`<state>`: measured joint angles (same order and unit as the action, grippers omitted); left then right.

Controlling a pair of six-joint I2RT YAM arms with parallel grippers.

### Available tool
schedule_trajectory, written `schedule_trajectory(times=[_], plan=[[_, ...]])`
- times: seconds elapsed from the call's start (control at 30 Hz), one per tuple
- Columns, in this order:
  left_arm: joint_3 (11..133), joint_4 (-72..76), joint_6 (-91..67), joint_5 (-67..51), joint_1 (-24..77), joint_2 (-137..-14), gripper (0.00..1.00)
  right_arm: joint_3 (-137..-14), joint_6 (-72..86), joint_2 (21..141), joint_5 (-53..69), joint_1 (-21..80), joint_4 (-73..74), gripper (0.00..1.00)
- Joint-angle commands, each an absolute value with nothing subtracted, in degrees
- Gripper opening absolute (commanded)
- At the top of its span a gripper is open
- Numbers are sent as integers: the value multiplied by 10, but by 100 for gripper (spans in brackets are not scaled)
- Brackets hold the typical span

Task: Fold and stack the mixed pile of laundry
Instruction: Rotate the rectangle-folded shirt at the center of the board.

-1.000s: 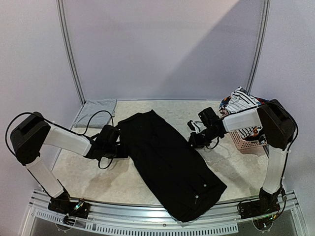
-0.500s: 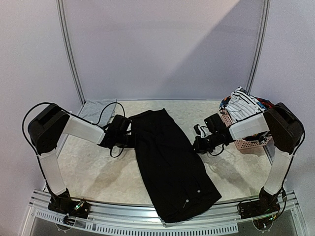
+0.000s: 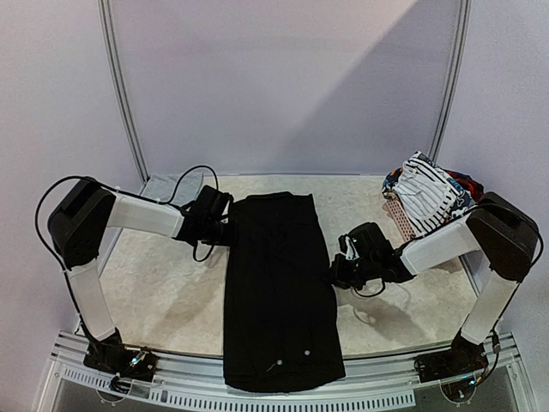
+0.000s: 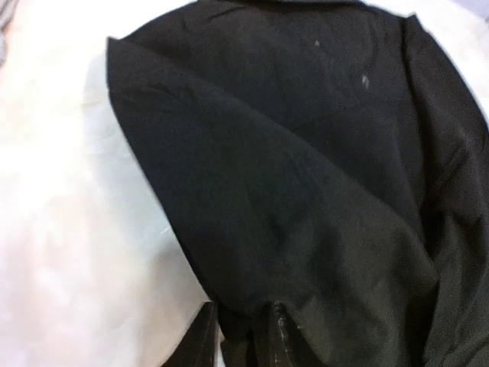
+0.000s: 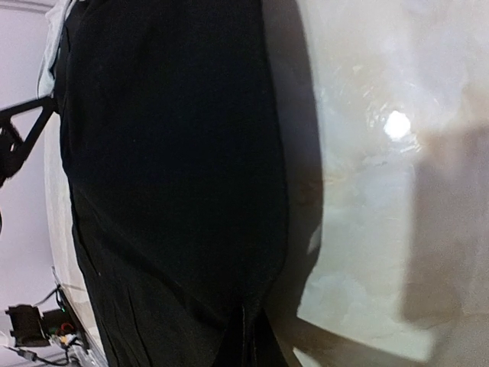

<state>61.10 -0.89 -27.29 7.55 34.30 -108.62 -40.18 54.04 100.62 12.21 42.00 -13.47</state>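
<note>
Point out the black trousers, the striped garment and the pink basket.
Large black trousers (image 3: 279, 292): top view, mid-cloth.
White black-striped garment (image 3: 429, 196): top view, centre.
Pink perforated plastic basket (image 3: 398, 213): top view, left wall.

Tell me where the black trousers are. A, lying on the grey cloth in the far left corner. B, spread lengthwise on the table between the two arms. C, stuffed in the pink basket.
B: the black trousers lie flat down the middle of the table, with the left gripper at one side edge and the right gripper at the other.
</note>
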Motion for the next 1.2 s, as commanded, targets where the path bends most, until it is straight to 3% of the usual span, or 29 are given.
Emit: schedule_trajectory(times=[0.0, 0.1, 0.27, 0.6, 0.93, 1.17], plan=[[585, -33, -257, 111, 336, -1023, 35, -406, 592, 1038, 82, 422, -123, 0], [567, -42, -249, 130, 336, -983, 54, -418, 604, 1052, 82, 423, -135, 0], [548, -74, -241, 149, 339, -921, 71, -455, 618, 1075, 68, 429, -132, 0], [503, -213, -265, 234, 430, -803, 77, -504, 602, 1094, 49, 439, -97, 0], [415, -281, -384, 250, 617, -706, 71, -518, 492, 954, 26, 439, 78, 46], [411, -328, -404, 161, 690, -668, 67, -456, 456, 842, 79, 466, 147, 62]])
